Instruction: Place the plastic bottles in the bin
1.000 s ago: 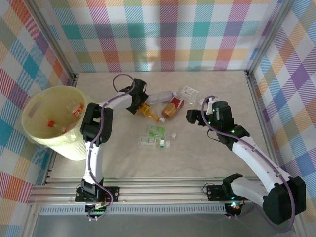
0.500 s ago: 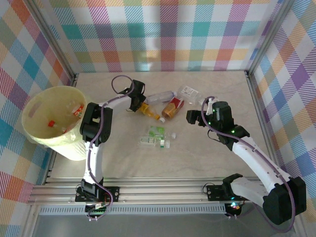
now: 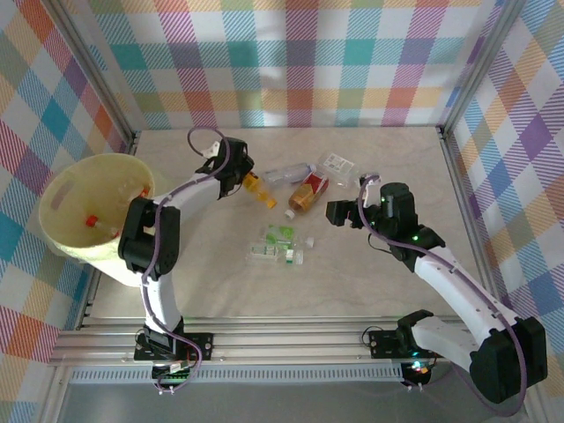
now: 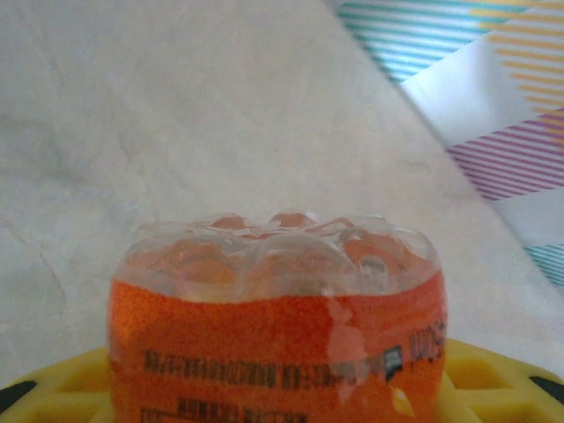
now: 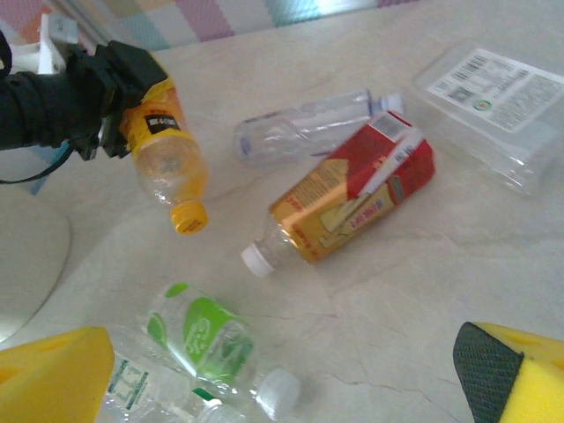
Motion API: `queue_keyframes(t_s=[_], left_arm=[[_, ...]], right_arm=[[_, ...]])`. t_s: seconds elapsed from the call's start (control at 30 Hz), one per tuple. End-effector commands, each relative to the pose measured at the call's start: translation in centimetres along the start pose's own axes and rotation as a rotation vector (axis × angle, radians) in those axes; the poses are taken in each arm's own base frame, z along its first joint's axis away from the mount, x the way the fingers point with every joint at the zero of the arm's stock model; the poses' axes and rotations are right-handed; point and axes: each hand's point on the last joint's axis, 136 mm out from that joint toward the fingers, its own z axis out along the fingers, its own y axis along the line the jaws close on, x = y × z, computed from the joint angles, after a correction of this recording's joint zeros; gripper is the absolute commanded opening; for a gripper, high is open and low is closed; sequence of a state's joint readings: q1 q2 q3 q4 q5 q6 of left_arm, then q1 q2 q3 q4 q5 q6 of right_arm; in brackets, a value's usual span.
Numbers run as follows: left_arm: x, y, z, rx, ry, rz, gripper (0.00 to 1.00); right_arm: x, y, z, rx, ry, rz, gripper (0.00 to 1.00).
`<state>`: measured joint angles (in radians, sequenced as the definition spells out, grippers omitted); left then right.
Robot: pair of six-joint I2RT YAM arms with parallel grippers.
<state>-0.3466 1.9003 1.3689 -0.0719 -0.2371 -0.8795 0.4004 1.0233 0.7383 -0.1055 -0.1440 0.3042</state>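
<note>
Left gripper tight around orange bottle, clear bottle and red-labelled bottle just beside; right gripper wide open.

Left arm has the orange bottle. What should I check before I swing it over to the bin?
1. Grip: left gripper shut on the orange bottle at its labelled end, cap free: ok.
2. Bottle above the bin opening: not ok, it hangs over the table, to the bin's right.
3. Height enough to pass the rim: cannot tell.
4. Room in the bin: ok, a few bottles inside, plenty of space.
5. Right gripper out of the way: ok, open beside the red-labelled bottle.
</note>
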Motion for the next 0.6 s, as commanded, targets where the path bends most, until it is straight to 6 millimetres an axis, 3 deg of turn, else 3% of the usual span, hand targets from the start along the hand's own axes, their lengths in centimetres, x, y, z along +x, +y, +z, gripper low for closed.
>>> queue_keyframes(t_s=[0.0, 0.3, 0.57], left_arm=[[-2.8, -3.8, -3.4, 0.15, -0.114, 0.089, 0.53], [-5.6, -9.9, -11.8, 0.391, -0.224, 0.282, 0.53], [-9.2, -11.2, -20.4, 0.482, -0.325, 0.323, 0.53]], right_arm=[[-1.0, 2.6, -0.6, -0.14, -0.053, -0.067, 1.0], [-1.3, 4.6, -1.1, -0.248, -0.061, -0.082, 1.0], [-0.7, 5.3, -0.3, -0.303, -0.023, -0.057, 1.0]])
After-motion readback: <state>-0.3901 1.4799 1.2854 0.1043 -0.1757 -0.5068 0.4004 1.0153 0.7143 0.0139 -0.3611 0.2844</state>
